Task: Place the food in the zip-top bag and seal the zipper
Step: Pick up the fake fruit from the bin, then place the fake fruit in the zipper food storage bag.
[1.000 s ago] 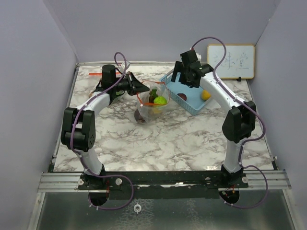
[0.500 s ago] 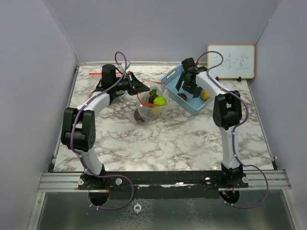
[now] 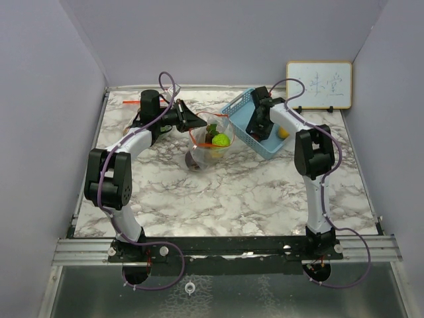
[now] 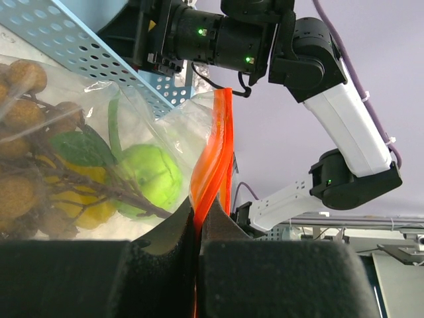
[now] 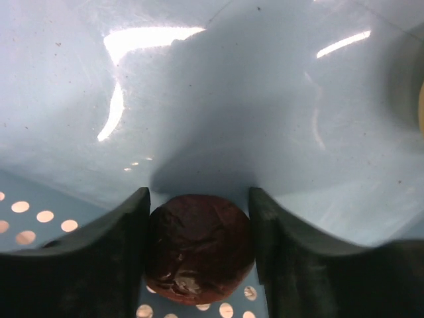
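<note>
The clear zip-top bag [image 3: 211, 144] stands open mid-table, and my left gripper [image 3: 197, 124] [image 4: 197, 222] is shut on its orange zipper edge [image 4: 215, 152]. Inside it I see a lime-green fruit [image 4: 149, 179] [image 3: 221, 139], a brown longan bunch [image 4: 23, 112], green leaves and something yellow. My right gripper [image 3: 256, 130] [image 5: 199, 199] reaches down into the blue mesh basket [image 3: 265, 147]. Its fingers [image 5: 122, 255] press both sides of a dark purple round fruit [image 5: 199, 248] that rests on the basket floor. A yellow fruit [image 3: 283, 131] lies at the basket's right end.
A small whiteboard [image 3: 318, 84] leans on the back wall at the right. A red strip [image 3: 131, 102] lies at the table's back left. Grey walls close in the table on three sides. The basket's perforated wall [image 4: 86, 59] stands just right of the bag.
The right gripper came down from above the basket into it, and its jaws closed in around the dark purple fruit. The left arm and the bag stayed still.
</note>
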Controlling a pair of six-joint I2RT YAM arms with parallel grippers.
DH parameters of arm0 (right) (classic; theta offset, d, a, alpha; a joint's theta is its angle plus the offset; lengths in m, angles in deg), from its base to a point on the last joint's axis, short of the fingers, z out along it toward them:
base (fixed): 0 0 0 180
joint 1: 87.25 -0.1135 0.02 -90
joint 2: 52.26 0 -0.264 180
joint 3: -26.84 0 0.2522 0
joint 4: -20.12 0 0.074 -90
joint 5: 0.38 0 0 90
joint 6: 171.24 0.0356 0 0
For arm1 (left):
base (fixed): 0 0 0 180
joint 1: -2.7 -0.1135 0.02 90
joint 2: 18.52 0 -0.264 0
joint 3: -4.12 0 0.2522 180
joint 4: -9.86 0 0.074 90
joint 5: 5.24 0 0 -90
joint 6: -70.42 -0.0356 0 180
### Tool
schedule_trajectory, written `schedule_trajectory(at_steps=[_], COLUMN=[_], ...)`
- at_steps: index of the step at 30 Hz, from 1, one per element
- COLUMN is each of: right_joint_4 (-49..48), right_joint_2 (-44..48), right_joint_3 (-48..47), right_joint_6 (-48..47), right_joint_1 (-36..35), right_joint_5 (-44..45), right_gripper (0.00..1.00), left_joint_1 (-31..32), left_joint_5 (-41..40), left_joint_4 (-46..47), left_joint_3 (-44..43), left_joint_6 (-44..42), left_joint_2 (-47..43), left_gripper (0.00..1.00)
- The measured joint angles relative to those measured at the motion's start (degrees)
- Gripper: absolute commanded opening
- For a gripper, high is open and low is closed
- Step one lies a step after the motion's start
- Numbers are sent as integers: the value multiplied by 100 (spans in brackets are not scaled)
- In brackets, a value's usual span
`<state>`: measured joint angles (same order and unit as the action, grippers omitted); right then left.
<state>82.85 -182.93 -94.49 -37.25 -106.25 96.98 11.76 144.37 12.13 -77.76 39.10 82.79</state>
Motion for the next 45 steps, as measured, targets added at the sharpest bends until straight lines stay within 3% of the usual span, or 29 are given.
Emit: schedule_trajectory(at_steps=[2,10,14,16,17,23,33,40,42,45], right_joint_4=[-87,-157,-155,-164,-160,-96,-564,-1049,-1191,-1261], right_joint_2=[15,94,330,540,647,1038,1926,2627,2719,2708], right_joint_3=[39,61,232,330,348,310,629,28,-7,74], right_joint_6=[-42,-146,-319,-415,-457,-531,-743,-863,-863,-809], right_joint_1=[2,4,-7,-7,-7,-7,-98,-1106,-1486,-1786], right_joint_5=[-35,-31,120,227,273,345,-260,-691,-850,-1029], right_gripper=[21,2,3,17,19,2,2,3,7,23], left_joint_1=[0,0,0,0,0,0,0,0,0,0], left_joint_5=[2,9,11,11,11,11,11,9,9,9], left_joint_4=[7,20,24,26,26,26,22,-13,-24,-35], left_joint_3=[0,0,17,31,37,55,68,46,28,-9], left_joint_6=[7,17,17,15,15,15,15,11,11,9], left_joint_2=[0,0,0,0,0,-2,-2,-2,-2,-2], left_gripper=[0,0,0,0,0,0,0,0,0,0])
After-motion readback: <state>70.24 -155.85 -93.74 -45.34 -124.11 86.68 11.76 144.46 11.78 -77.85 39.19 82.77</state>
